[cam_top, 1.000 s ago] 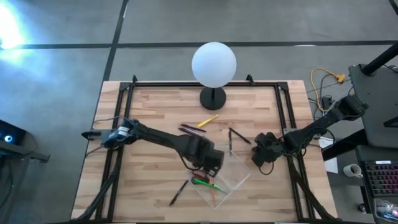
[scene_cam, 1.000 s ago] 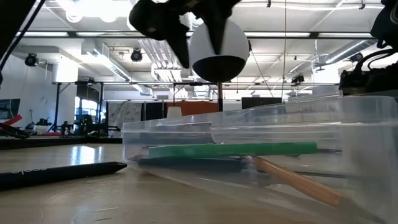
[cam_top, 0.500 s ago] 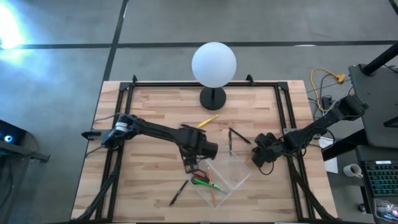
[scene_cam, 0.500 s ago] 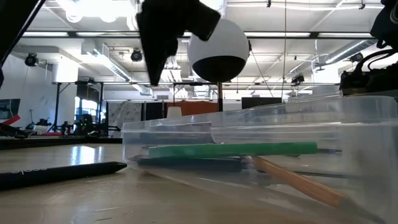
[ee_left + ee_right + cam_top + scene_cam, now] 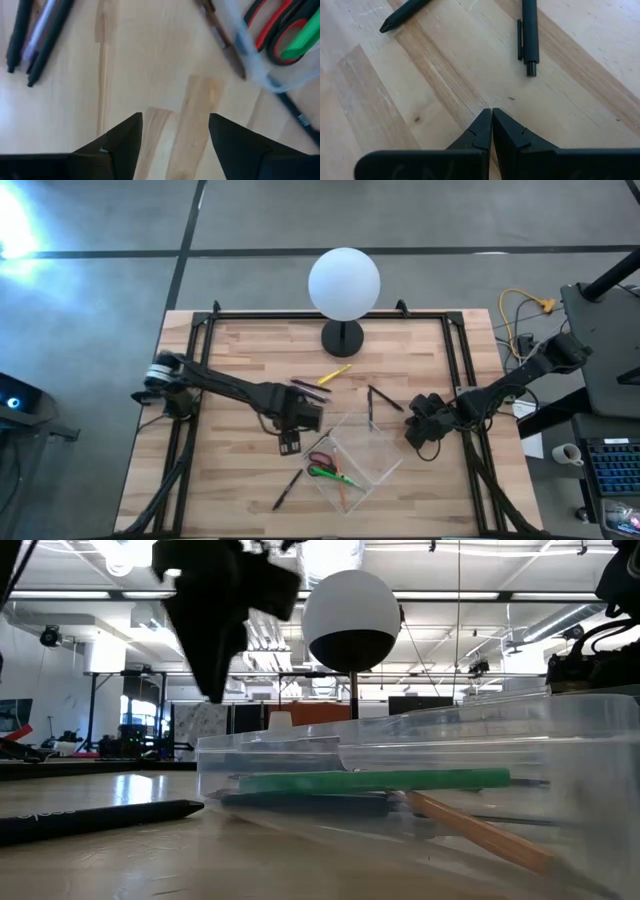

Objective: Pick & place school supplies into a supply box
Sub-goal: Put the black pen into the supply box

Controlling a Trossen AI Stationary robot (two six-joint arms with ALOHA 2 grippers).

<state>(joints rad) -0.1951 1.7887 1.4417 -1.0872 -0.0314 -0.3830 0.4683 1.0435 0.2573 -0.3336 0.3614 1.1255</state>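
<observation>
Inside the supply box (image 5: 362, 462) lie scissors (image 5: 322, 461), green marker (image 5: 329, 475), pencil (image 5: 343, 494).

The pale wooden bench (image 5: 240, 470) carries a white globe lamp (image 5: 343, 332) on a black base at its far edge, with a yellow pencil (image 5: 335, 374) and a cluster of dark pens (image 5: 309, 388) just in front of it. Two more dark pens (image 5: 376, 400) lie beside the clear supply box (image 5: 385, 455) standing near the middle, and one black pen (image 5: 287, 489) lies near the box's other side.
</observation>
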